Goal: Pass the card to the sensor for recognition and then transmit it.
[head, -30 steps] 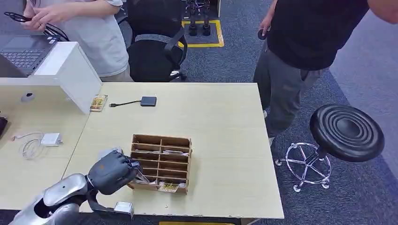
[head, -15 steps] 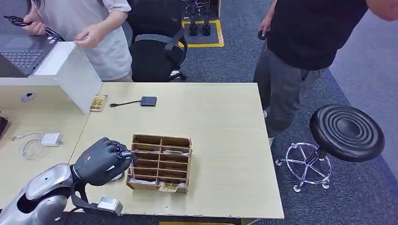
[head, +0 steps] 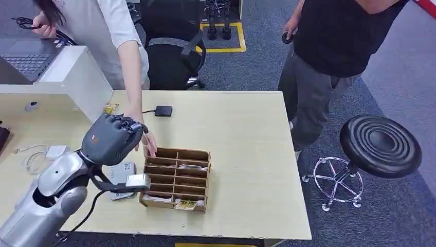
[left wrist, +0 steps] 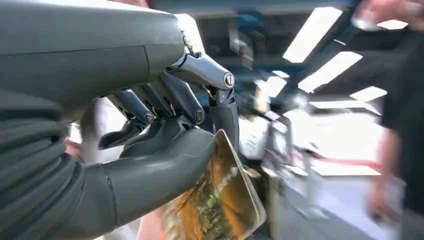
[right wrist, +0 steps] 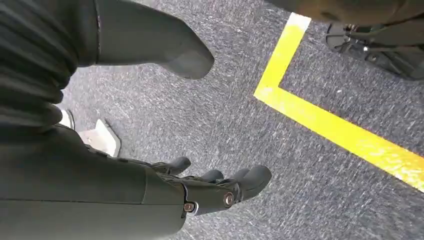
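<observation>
My left hand [head: 110,139] is raised above the table [head: 241,134], just behind the left end of a wooden compartment box [head: 177,177]. In the left wrist view the left hand [left wrist: 165,130] pinches an orange-and-green picture card [left wrist: 225,200] between thumb and a finger. A pale grey flat device [head: 122,172] lies on the table under the hand, left of the box. A person's hand [head: 149,146] reaches down right beside my left hand; whether it touches the card I cannot tell. My right hand [right wrist: 220,187] hangs over carpet, fingers apart, holding nothing.
A dark small hub [head: 163,110] with a cable and a loose card [head: 108,109] lie at the table's back. A white partition [head: 77,77] and laptop [head: 23,56] stand at the left. A second person [head: 334,62], a black stool [head: 379,145] and an office chair [head: 172,56] surround the table.
My left hand has lifted from the box's front left corner and moved back and up. The person at the back left has reached an arm down to it.
</observation>
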